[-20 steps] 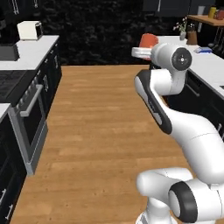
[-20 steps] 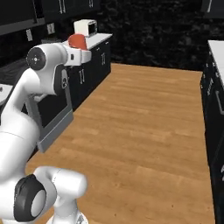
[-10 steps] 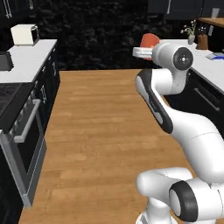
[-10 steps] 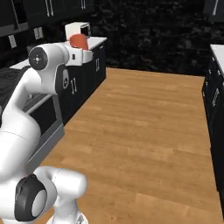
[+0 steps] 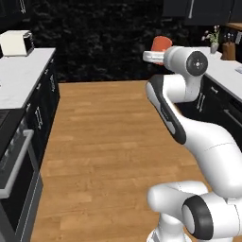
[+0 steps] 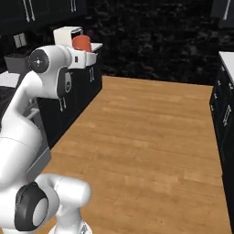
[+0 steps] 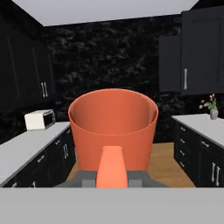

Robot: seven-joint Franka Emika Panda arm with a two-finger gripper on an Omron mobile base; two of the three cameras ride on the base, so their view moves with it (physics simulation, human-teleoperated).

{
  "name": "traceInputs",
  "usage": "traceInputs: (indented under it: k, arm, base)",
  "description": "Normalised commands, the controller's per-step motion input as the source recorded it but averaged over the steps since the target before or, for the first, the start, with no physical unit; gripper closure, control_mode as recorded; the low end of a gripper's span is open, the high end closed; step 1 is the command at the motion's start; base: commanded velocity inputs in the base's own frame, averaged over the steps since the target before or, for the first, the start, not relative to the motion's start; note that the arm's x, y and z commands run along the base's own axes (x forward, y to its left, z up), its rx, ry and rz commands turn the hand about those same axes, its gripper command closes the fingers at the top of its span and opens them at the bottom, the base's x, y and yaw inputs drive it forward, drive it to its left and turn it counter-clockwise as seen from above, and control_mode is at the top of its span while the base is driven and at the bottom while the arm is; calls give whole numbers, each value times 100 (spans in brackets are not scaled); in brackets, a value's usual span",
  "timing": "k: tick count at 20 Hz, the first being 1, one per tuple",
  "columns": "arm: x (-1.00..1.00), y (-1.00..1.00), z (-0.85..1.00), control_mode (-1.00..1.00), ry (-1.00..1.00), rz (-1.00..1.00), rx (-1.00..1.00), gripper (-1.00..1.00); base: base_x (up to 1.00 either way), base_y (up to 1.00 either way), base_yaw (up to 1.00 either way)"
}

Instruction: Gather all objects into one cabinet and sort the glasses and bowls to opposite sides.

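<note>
Mug (image 7: 113, 133) in red-orange is sitting in the closed gripper (image 7: 113, 175), its handle (image 7: 112, 168) facing the hand camera and pinched between the jaws, the open mouth facing up. In both base views the mug (image 5: 159, 45) is riding high at the end of the raised arm (image 5: 182, 80), above the wooden floor (image 5: 108, 142) and well apart from any counter. Judging from that hold, the risk is that a grip on the handle alone is letting the smooth, rounded body swing or twist if the base is turning sharply, and a slip over open floor would drop it far from the cabinet; the raised arm could also clip a wall cabinet (image 7: 199, 50) on the right while approaching. The mug looks glossy and thin-walled, tapering slightly toward its base. Matte black cupboards (image 6: 75, 87) with slim silver pulls are lining both sides under pale grey counters (image 5: 21, 75), a white boxy appliance (image 7: 39, 119) is standing far left, and a small vase of pink flowers (image 7: 212, 107) far right.
</note>
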Motion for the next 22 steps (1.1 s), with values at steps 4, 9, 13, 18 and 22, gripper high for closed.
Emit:
traceInputs:
  k: [4,9,13,18,22]
  arm:
    - [0,0,0,100,0,0,0,100]
    - [0,0,0,100,0,0,0,100]
    - [0,0,0,100,0,0,0,100]
    - [0,0,0,100,0,0,0,100]
    - [0,0,0,100,0,0,0,100]
  base:
    - [100,3,-7]
    - [100,8,-6]
    - [100,10,-6]
    - [100,13,-4]
    - [100,16,-3]
